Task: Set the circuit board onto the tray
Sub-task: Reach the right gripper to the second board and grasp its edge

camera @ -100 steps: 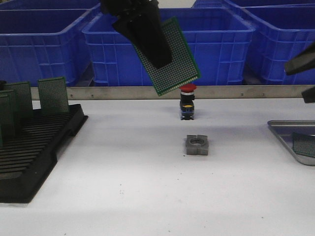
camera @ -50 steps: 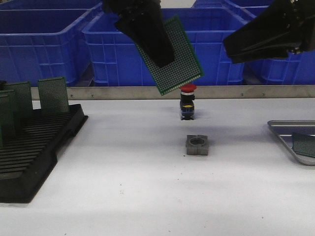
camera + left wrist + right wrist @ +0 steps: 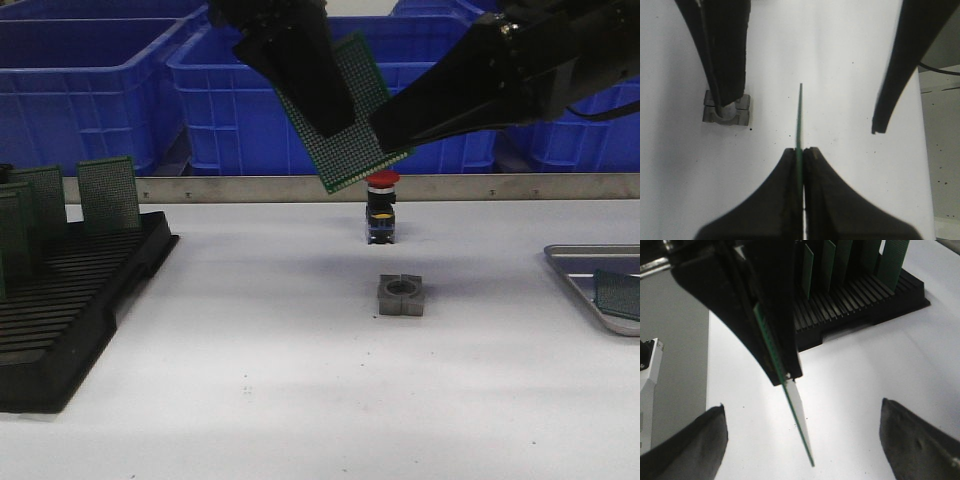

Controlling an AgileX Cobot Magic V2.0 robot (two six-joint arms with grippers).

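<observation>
Board (image 3: 350, 120) hangs tilted in the air above the table, pinched in your left gripper (image 3: 800, 152). Your right gripper (image 3: 802, 440) is spread wide beside it. Tray (image 3: 580, 285) sits far right.

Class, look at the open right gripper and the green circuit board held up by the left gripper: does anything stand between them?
Nothing visible does. The right gripper is open, one finger on each side of the green perforated circuit board, with only air between. The left gripper clamps another edge.
</observation>
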